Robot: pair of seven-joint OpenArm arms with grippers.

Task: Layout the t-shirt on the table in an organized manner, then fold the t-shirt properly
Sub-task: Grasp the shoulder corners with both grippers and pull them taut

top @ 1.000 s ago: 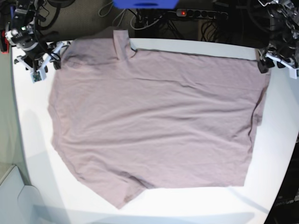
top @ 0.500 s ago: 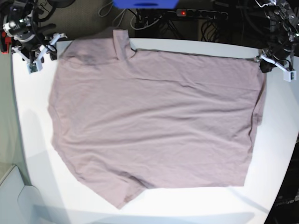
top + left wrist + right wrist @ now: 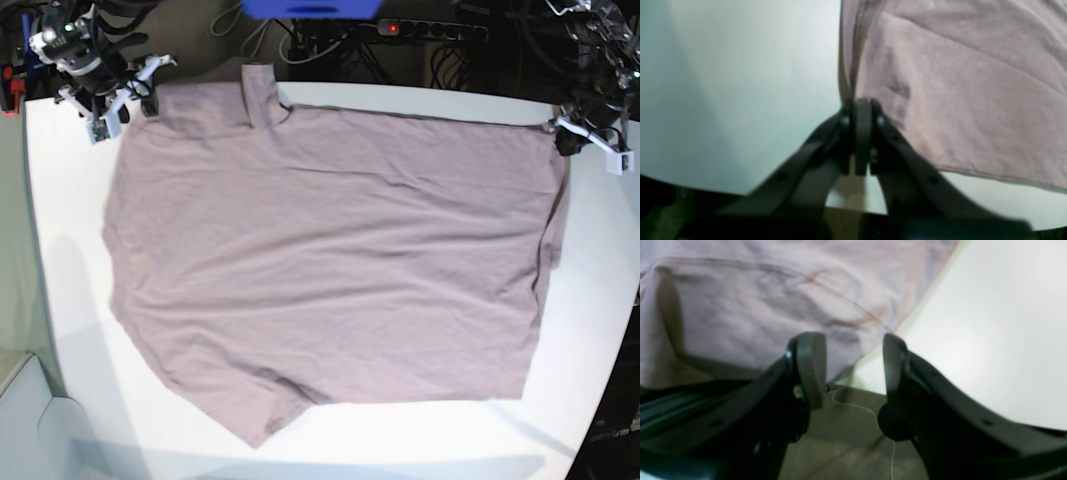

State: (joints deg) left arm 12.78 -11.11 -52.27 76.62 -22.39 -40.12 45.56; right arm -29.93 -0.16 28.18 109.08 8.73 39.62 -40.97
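1. The shirt [image 3: 330,260] lies spread flat across the white surface [image 3: 70,300], filling its middle.
2. Our left tool [image 3: 862,110] sits at two o'clock, clenched on the shirt's hem corner, probably to tug it straight.
3. Our right tool [image 3: 853,353] hangs released at eleven o'clock over a shoulder edge, grasping nothing.
4. Beyond twelve o'clock we see a power strip [image 3: 430,30] and cables.

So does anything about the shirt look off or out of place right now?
Mostly flat, but the t-shirt has one sleeve at the table's far edge folded inward, and the near-left sleeve looks creased under.
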